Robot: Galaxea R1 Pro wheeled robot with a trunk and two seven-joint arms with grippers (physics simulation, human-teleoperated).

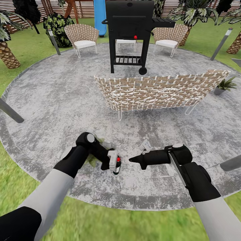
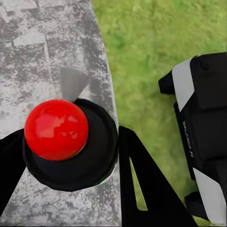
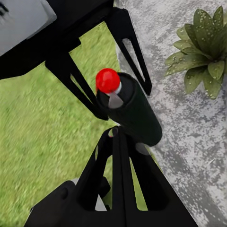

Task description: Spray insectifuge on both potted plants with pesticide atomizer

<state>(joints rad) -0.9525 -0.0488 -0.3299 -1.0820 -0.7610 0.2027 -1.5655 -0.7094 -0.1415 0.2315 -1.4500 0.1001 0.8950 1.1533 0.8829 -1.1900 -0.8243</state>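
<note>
Between claw fingers (image 2: 142, 189), upright atomizer (image 1: 117, 166)

A garden behind a home. A round stone patio (image 1: 50, 100) lies in a green lawn (image 1: 30, 43). On the patio stand a black grill (image 1: 129, 31) at the far middle, wicker chairs (image 1: 82, 36) beside it and a wicker bench (image 1: 157, 92) nearer. Palms (image 1: 6, 50) and a slatted fence (image 1: 85, 8) close the far side.

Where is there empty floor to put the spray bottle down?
The stone patio is bare between the wicker sofa and the arms, and also left of the sofa. It is crowded where the left gripper holds the pesticide atomizer, with a potted plant beside it.
</note>
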